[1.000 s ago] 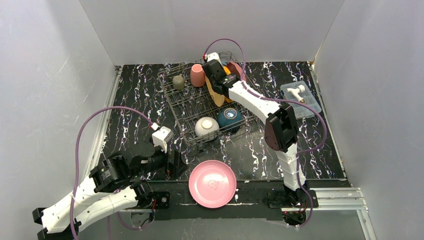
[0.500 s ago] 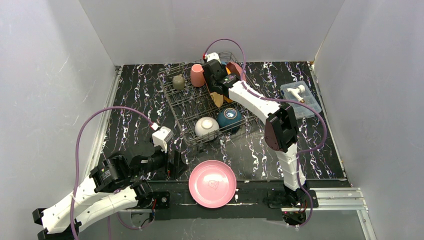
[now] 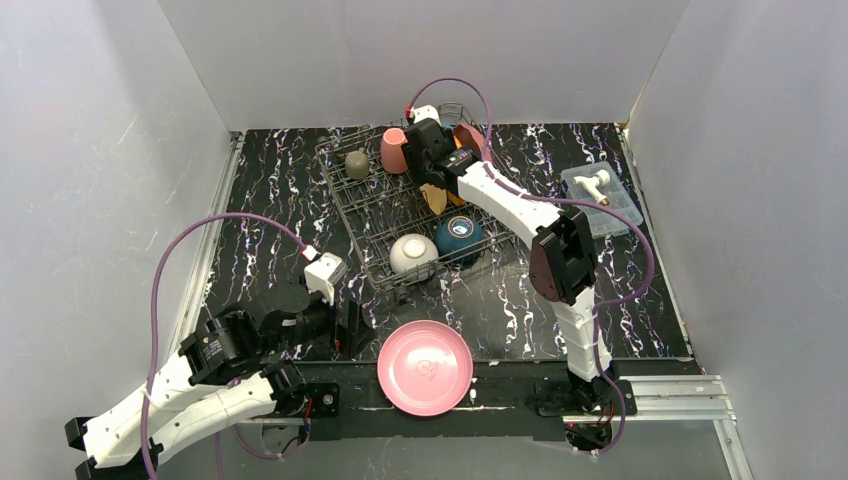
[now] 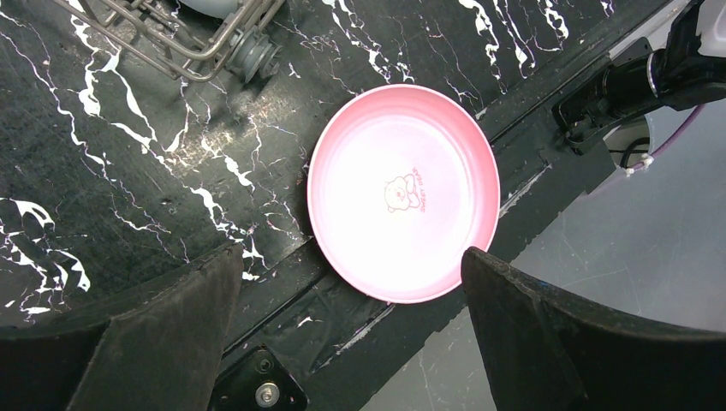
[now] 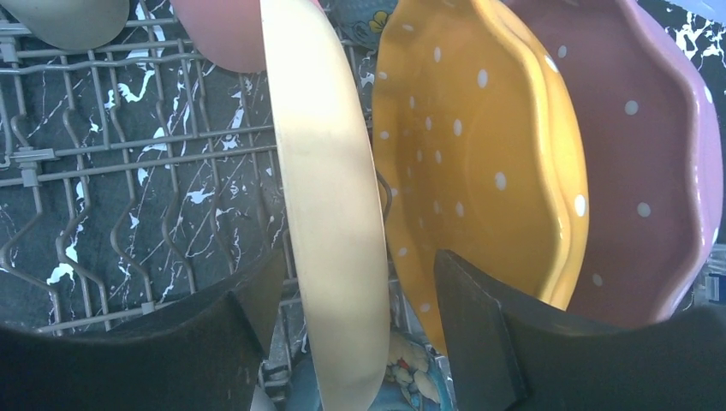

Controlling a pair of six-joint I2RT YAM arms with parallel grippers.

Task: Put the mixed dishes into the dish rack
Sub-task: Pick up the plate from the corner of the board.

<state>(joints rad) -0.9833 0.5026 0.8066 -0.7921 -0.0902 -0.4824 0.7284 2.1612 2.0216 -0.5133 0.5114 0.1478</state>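
Note:
The grey wire dish rack (image 3: 365, 215) holds a white bowl (image 3: 412, 252), a teal bowl (image 3: 458, 235), a grey-olive mug (image 3: 357, 163) and a pink mug (image 3: 394, 150). My right gripper (image 3: 432, 170) reaches into the rack. In the right wrist view it (image 5: 360, 261) is open around a pale yellow plate (image 5: 330, 214) standing on edge, with a gap on the right side. Beside it stand an orange dotted plate (image 5: 462, 145) and a pink-mauve dotted plate (image 5: 651, 171). My left gripper (image 4: 351, 255) is open and empty, just short of a pink plate (image 4: 402, 193) with a small bear print at the near table edge (image 3: 425, 367).
A clear plastic box (image 3: 601, 195) with a white item sits at the right of the table. The rack's near corner foot (image 4: 248, 51) is close to the pink plate. The pink plate overhangs the black base rail (image 3: 500, 385).
The yellow plate shows less beneath my right gripper and stands more upright in the rack. The left arm and the pink plate have not moved.

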